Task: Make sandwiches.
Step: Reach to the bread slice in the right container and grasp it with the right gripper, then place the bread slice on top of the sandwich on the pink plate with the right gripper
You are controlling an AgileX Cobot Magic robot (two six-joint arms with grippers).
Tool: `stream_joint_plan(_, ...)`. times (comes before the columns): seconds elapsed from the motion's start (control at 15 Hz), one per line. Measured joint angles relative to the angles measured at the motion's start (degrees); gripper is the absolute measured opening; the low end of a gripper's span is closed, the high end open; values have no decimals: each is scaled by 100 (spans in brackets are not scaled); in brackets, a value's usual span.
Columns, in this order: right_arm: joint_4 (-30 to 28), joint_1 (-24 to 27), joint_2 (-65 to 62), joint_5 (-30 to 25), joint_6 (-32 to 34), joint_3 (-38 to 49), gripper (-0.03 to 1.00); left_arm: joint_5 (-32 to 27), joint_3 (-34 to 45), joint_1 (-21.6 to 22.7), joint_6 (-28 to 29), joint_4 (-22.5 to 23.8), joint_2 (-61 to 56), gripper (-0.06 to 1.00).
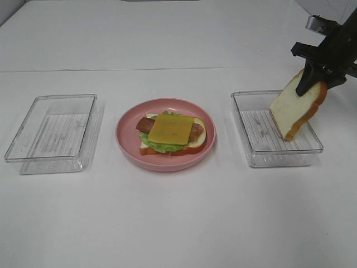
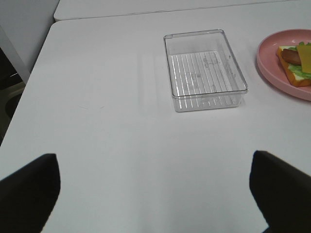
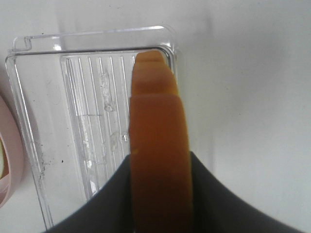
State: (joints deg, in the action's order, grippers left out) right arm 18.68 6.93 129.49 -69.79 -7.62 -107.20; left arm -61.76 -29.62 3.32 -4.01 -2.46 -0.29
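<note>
An open sandwich [image 1: 170,134] lies on the round pink plate [image 1: 125,139] at the table's middle: a bread slice, green lettuce, reddish-brown sausage and a yellow cheese square on top. It also shows in the left wrist view [image 2: 296,65]. My right gripper [image 1: 315,84] is shut on a second white bread slice [image 1: 294,106] with an orange-brown crust [image 3: 158,145], held tilted with its lower end in the right clear tray [image 1: 262,159]. My left gripper [image 2: 155,194] is open and empty, high over bare table, out of the exterior view.
A clear plastic tray [image 1: 53,134] stands left of the plate; it also shows in the left wrist view [image 2: 204,70]. The right tray [image 3: 73,131] has nothing else lying in it. The table's left edge [image 2: 34,77] is near.
</note>
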Motion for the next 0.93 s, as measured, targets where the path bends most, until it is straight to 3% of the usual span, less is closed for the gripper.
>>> stream_joint_plan(0.07,6,0,0,0,189,0,23,0,0,0,0,0,0,98)
stream_joint_plan(0.47,109,0,-470,-34,435,0,23,0,0,0,0,0,0,98)
stream_joint_plan(0.67,407,0,-1301,11,435,115,23,0,0,0,0,-6,0,98)
stream_joint_plan(0.8,808,0,-2040,23,155,728,23,0,0,0,0,-6,0,98)
stream_joint_plan(0.93,2023,0,-2762,223,-584,1965,23,0,0,0,0,-6,0,98)
